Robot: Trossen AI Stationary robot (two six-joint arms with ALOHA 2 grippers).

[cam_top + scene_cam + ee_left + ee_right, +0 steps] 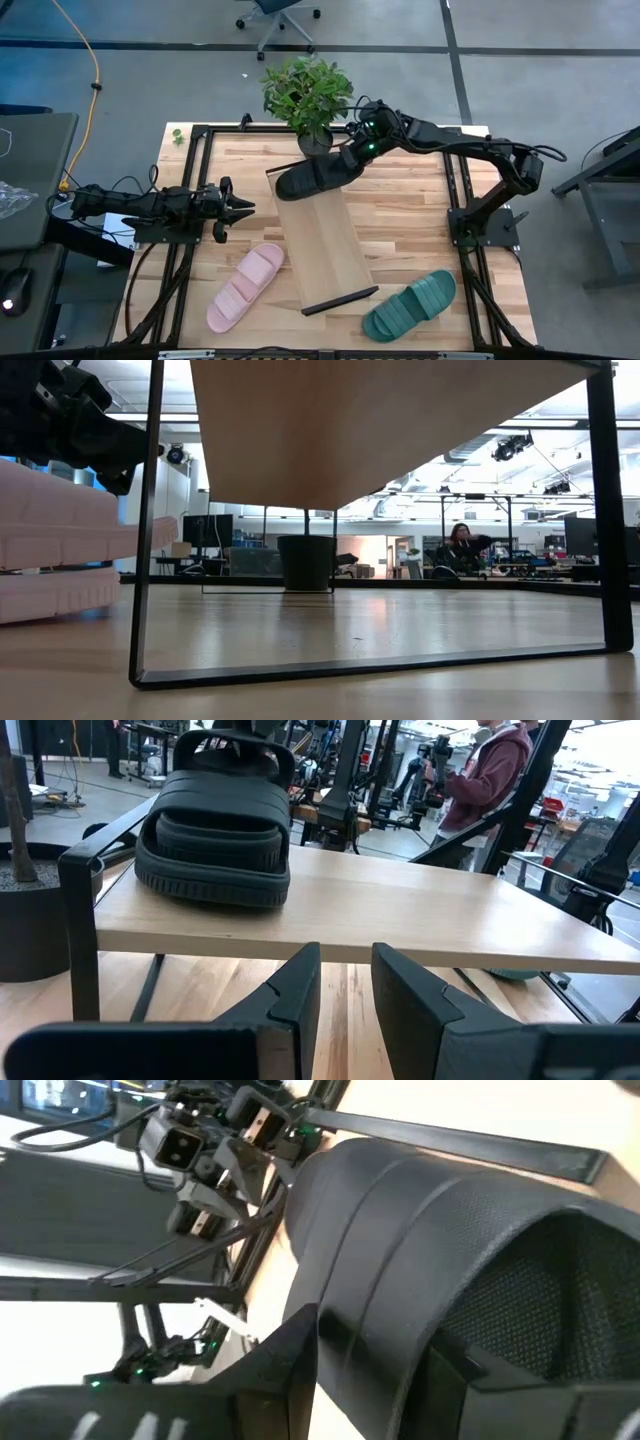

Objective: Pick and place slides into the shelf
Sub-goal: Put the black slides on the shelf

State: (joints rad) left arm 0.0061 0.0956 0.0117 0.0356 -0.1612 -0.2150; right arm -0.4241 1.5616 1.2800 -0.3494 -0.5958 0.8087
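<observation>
The black slide (312,178) lies crosswise on the far end of the shelf (325,245), a light-wood plank on thin black bars. In the left wrist view the black slide (214,832) rests sole-down on the plank (400,915). My right gripper (352,153) is shut on it. The pink slide (246,285) lies on the table left of the shelf, and the green slide (410,305) lies to its right. My left gripper (241,207) hovers open to the left of the shelf, touching nothing. My right gripper (385,1380) holds the black slide by its wide ribbed strap (375,1280), pinched between the two fingers: one finger (300,1365) outside the strap, the other (475,1380) in the opening above the footbed. It comes slanting down from the far right. The slide's sole rests on the shelf.
A potted plant (308,92) stands at the far edge, right behind the shelf's far end. Black frame rails (192,200) run along the table's left and right sides. People (490,770) stand in the room beyond. In the low view the pink slide (55,550) sits at left.
</observation>
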